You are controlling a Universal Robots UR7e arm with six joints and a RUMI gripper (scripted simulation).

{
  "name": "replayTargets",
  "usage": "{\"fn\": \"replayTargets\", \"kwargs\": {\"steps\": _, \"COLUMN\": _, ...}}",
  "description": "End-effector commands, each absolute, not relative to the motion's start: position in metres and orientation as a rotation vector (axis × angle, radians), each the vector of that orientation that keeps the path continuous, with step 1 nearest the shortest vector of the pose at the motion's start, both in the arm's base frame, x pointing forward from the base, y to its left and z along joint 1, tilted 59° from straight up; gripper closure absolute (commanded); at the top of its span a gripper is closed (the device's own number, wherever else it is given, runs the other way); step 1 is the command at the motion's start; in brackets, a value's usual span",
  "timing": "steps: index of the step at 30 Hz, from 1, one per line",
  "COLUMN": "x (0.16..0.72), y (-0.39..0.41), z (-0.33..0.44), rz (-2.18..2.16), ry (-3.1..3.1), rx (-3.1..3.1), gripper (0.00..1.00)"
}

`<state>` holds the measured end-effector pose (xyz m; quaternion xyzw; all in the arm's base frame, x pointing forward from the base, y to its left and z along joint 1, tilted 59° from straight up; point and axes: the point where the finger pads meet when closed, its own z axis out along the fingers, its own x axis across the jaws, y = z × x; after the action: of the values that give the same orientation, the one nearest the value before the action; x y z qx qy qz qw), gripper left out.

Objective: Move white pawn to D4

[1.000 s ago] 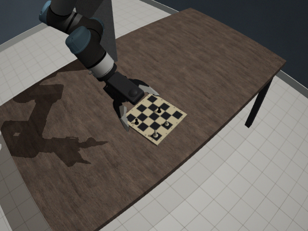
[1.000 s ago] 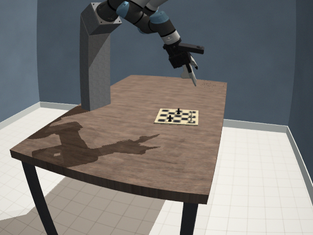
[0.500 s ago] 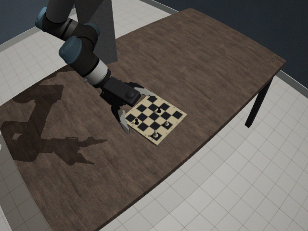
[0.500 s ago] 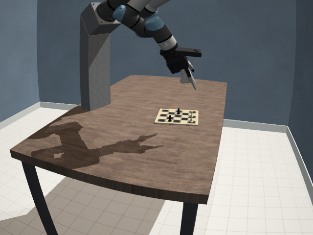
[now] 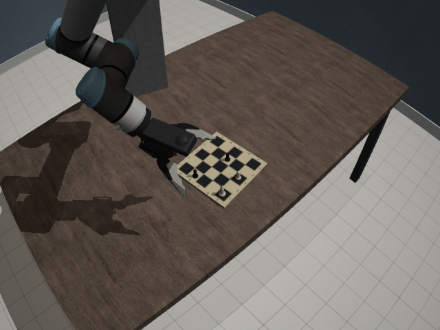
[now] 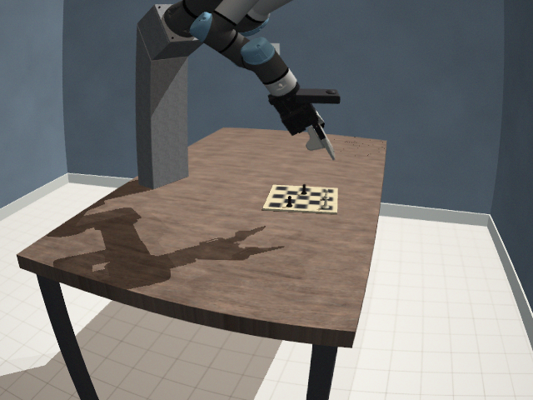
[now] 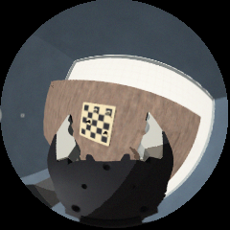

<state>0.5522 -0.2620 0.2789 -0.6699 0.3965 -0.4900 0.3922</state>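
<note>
A small chessboard [image 5: 222, 168] lies on the wooden table and also shows in the exterior view [image 6: 301, 198] and the wrist view [image 7: 98, 122]. Two white pieces stand on its near edge side: a shorter one [image 5: 238, 175] and a taller one [image 5: 221, 192]; I cannot tell for sure which is the pawn. Two black pieces [image 5: 227, 156] [image 5: 194, 173] stand on the board as well. My gripper [image 5: 198, 164] [image 6: 322, 145] hangs high above the table behind the board, wide open and empty. The board's edge letters are too small to read.
The arm's grey mounting column [image 6: 161, 98] stands at the back left of the table. The table's right edge [image 6: 370, 241] runs close to the board.
</note>
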Motion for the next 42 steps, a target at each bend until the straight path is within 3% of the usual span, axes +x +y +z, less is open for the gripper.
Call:
{"fn": "replayTargets", "kwargs": {"steps": 1, "x": 0.554, "y": -0.265, "z": 0.275, "rz": -1.227, "ry": 0.963, "rx": -1.743, "gripper": 0.00}}
{"fn": "replayTargets", "kwargs": {"steps": 42, "x": 0.568, "y": -0.280, "z": 0.247, "rz": -1.206, "ry": 0.685, "rx": -1.906, "gripper": 0.00}}
